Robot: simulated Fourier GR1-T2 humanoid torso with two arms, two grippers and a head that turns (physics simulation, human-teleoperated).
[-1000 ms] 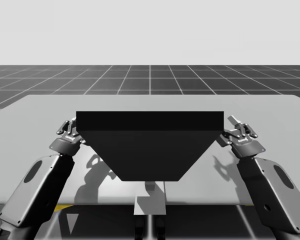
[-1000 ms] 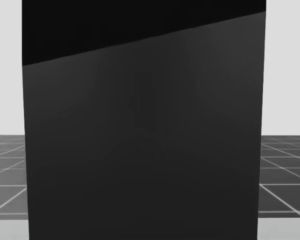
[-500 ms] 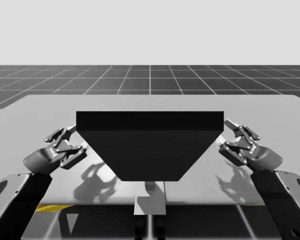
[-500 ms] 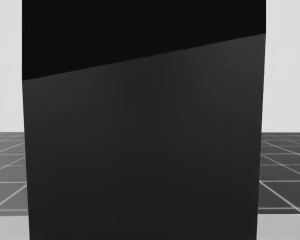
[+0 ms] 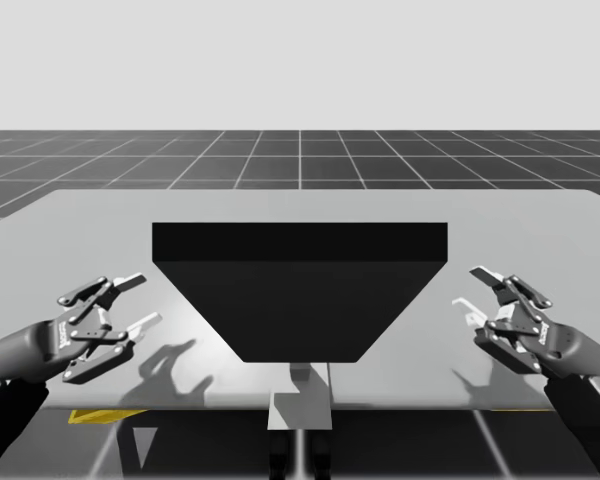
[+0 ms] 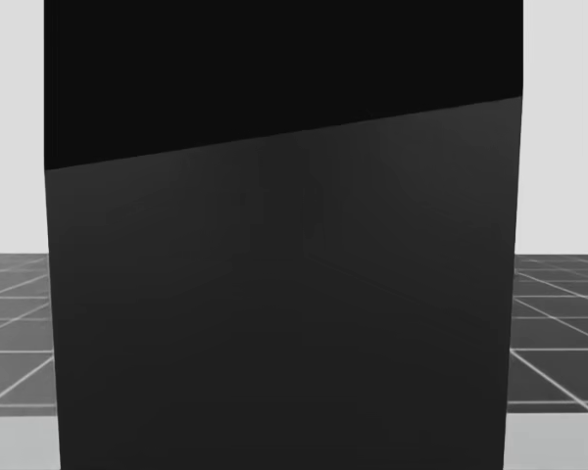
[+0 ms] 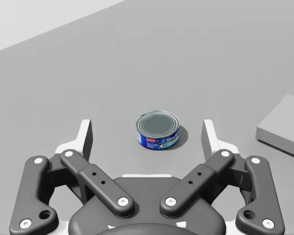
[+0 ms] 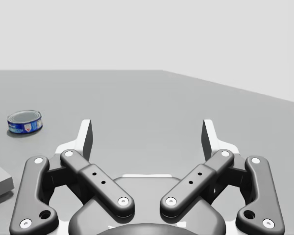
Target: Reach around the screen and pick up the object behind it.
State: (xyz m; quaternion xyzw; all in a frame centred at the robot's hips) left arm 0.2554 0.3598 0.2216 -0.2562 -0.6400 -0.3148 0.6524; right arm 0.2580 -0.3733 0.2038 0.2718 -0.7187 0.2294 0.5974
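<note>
A short blue round can [image 7: 159,130] stands upright on the grey table [image 5: 80,220]. It is directly ahead of the left gripper [image 5: 143,300], in line with the gap between its fingers and clear of both. A flat grey block [image 7: 282,126] lies near the can, apart from it. The black screen [image 5: 300,290] stands mid-table, wide at the top and narrowing towards the robot; where the can sits relative to it cannot be told. The left gripper hovers off the screen's left side and the right gripper [image 5: 469,287] off its right. Both are well apart from the screen, jaws spread wide and holding nothing. From the right wrist, the can sits far ahead and off to one side.
</note>
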